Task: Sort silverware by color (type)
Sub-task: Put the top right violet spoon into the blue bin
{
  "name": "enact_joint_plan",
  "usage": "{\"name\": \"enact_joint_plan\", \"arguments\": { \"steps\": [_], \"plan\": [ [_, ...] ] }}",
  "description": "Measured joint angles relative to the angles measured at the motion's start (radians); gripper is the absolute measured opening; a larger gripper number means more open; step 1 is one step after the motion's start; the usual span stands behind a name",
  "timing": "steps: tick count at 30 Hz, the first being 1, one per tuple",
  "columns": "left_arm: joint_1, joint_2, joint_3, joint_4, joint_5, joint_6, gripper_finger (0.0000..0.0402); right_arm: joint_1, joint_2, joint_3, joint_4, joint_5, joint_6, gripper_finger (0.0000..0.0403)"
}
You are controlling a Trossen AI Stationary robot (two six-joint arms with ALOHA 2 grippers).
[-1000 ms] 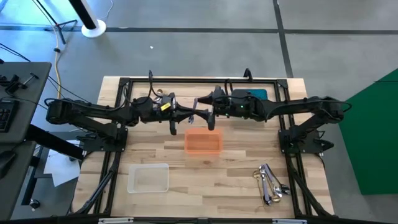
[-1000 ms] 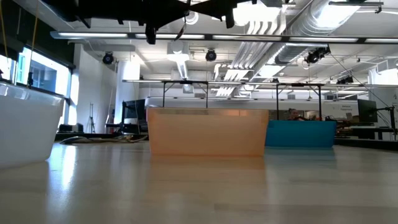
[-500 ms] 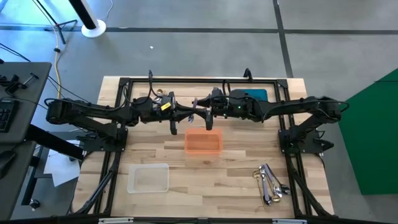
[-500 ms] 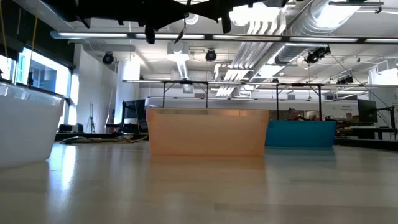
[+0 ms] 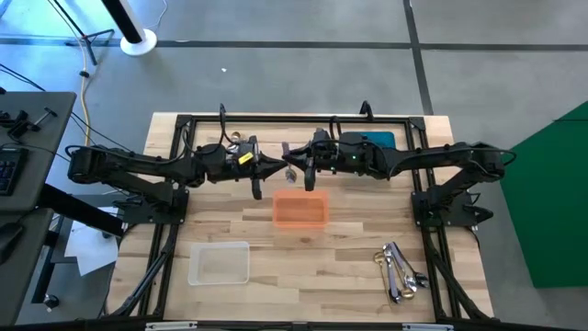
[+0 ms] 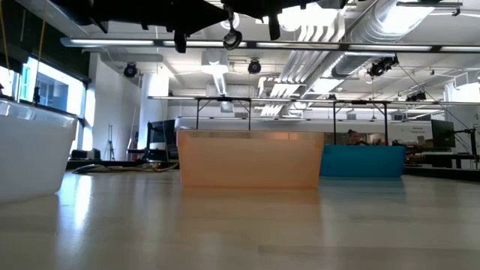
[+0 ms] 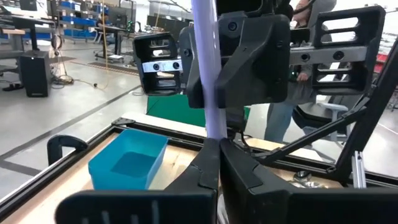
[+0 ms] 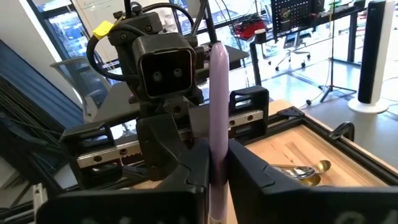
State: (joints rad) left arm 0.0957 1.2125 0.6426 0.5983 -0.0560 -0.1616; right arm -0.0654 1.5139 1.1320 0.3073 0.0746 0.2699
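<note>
Where both arms meet above the orange bin [image 5: 299, 210], the left gripper [image 5: 278, 168] and right gripper [image 5: 296, 168] both pinch one thin, purple-handled utensil [image 7: 208, 74]; more silverware [image 5: 398, 268] lies piled near the table's right corner.

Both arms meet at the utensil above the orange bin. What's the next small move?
Probably open the left gripper: both sets of jaws are shut on the purple-handled utensil, and the blue bin sits on the right gripper's side.

three bins: one orange bin [image 5: 299, 210], one clear bin [image 5: 219, 263], one blue bin [image 5: 378, 141]. two groups of silverware [image 5: 398, 268], pieces too small to count.
</note>
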Motion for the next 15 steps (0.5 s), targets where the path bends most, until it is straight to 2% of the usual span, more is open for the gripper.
{"name": "enact_joint_plan", "arguments": {
  "steps": [15],
  "plan": [
    [0.000,0.000,0.000,0.003,-0.002,0.009,0.0001,0.000,0.000,0.000,0.003,-0.008,-0.001,0.0016]
  ]
}}
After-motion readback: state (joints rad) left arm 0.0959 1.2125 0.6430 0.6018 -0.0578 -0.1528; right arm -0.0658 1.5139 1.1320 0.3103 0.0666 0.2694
